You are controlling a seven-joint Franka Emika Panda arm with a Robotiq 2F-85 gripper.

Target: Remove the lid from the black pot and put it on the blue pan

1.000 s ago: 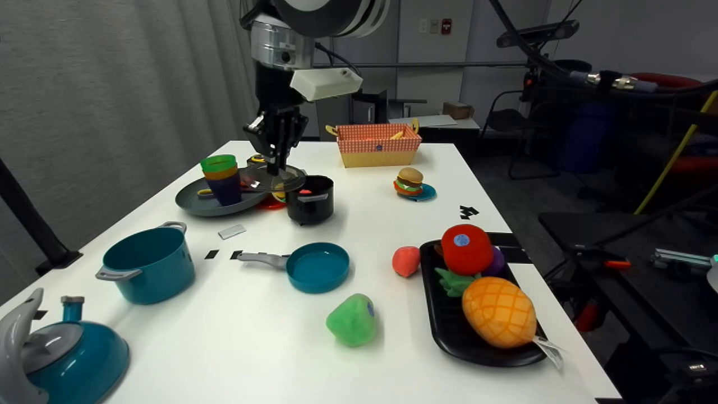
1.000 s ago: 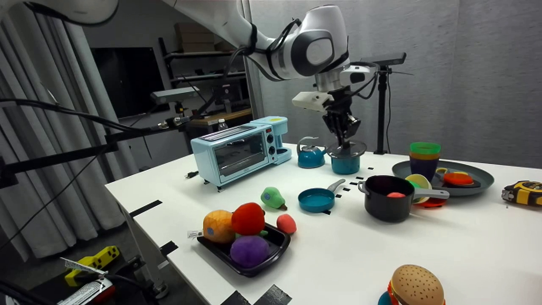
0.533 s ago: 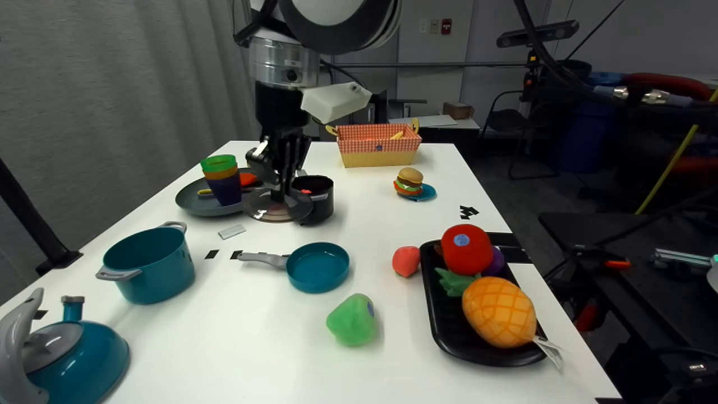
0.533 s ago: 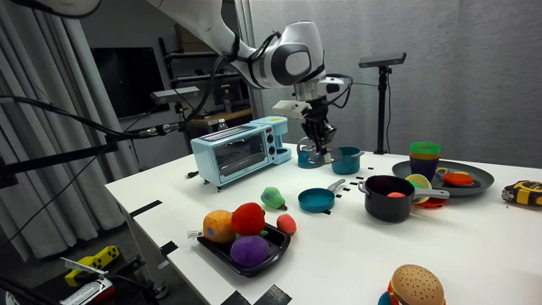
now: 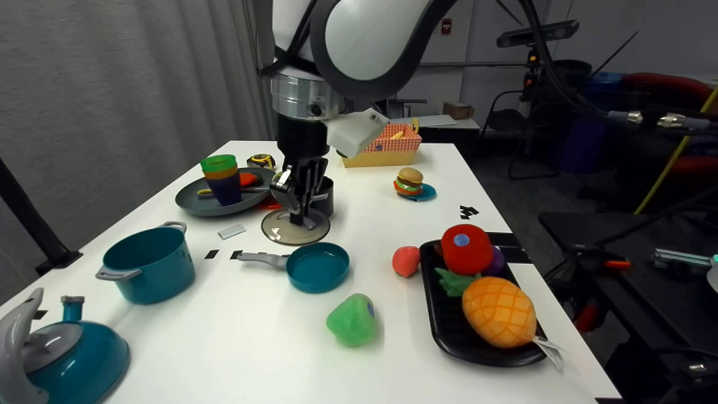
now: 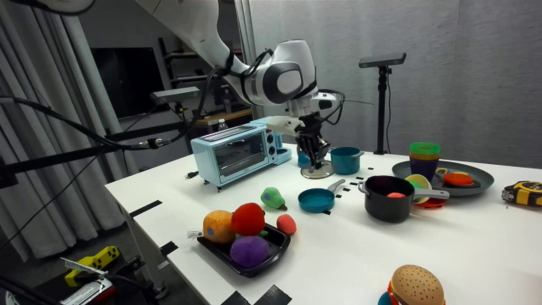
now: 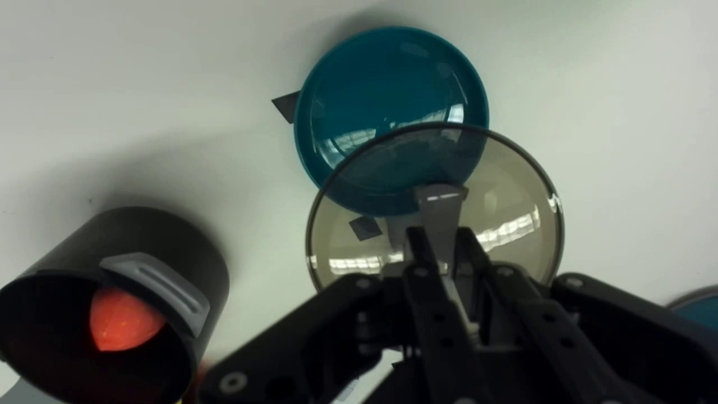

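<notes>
My gripper (image 7: 440,238) is shut on the grey handle of the round see-through lid (image 7: 505,191). In both exterior views the lid, held by the gripper (image 5: 299,220), (image 6: 316,165), hangs tilted near the blue pan. In the wrist view the lid's far edge overlaps the near part of the blue pan (image 7: 387,78), with most of the lid short of it. The pan's bowl (image 5: 318,269) is empty, and its handle points away from the bowl (image 6: 316,200). The open black pot (image 6: 386,207) holds a pink-red toy (image 7: 123,320); the arm partly hides the pot (image 5: 325,201) in an exterior view.
A teal pot (image 5: 148,266) and teal kettle (image 5: 84,359) stand beyond the pan's handle side. A green toy (image 5: 352,320), a pink toy (image 5: 405,261) and a black tray (image 5: 449,342) of toys lie near the pan. A grey plate (image 5: 196,203) bears cups.
My gripper has carried the lid away from beside the black pot, lower and toward the blue pan. The lid stays in the gripper. The pan and pot have not moved.
</notes>
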